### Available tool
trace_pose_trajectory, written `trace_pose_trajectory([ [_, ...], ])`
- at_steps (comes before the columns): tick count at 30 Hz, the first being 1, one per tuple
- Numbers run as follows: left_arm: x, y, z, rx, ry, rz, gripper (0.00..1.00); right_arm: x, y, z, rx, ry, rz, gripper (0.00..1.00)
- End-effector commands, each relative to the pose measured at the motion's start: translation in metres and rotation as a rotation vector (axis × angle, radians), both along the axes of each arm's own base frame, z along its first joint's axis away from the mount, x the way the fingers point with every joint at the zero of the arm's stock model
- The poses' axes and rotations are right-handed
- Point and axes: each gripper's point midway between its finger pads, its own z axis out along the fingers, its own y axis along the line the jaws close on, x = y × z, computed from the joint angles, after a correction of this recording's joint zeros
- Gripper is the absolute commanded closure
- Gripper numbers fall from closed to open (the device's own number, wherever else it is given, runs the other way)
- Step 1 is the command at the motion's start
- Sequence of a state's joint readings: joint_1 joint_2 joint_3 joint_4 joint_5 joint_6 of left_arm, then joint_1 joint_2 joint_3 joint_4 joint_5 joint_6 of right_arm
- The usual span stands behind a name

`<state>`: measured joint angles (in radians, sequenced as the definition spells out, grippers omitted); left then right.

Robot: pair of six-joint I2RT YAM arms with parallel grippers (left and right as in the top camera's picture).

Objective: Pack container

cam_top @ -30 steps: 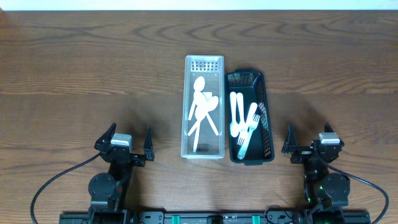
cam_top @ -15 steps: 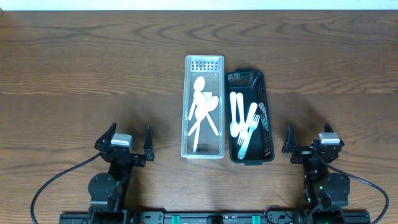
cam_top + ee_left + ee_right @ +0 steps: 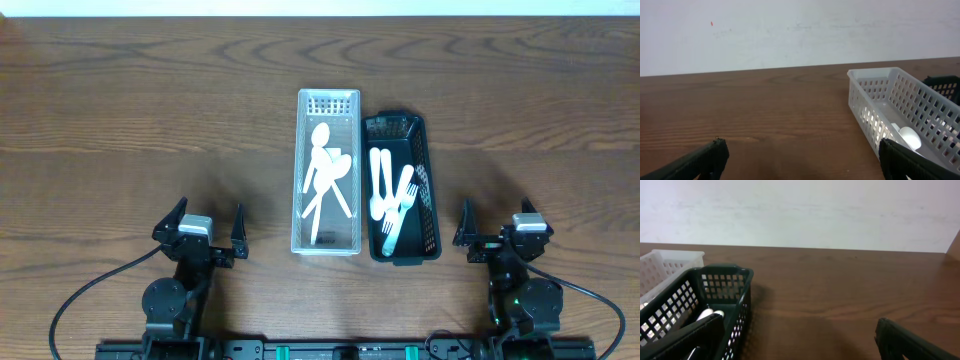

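A clear white slotted basket stands mid-table and holds white plastic spoons. Touching its right side is a black slotted basket holding white plastic forks. The white basket shows at the right of the left wrist view. The black basket shows at the left of the right wrist view. My left gripper is open and empty at the front left, left of the white basket. My right gripper is open and empty at the front right, right of the black basket.
The wooden table runs to a white wall at the back. Black cables loop outward from both grippers to the front edge.
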<state>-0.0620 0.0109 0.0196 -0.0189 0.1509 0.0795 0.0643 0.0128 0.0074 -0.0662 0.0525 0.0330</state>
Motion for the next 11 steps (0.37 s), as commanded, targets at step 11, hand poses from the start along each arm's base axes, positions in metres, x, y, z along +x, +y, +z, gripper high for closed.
trace_pose_trajectory([
  [11, -0.0018, -0.0061, -0.0152, 0.009, 0.045, -0.035, 0.02, -0.0004, 0.0029, -0.0005, -0.004, 0.0, 0.013, 0.01],
])
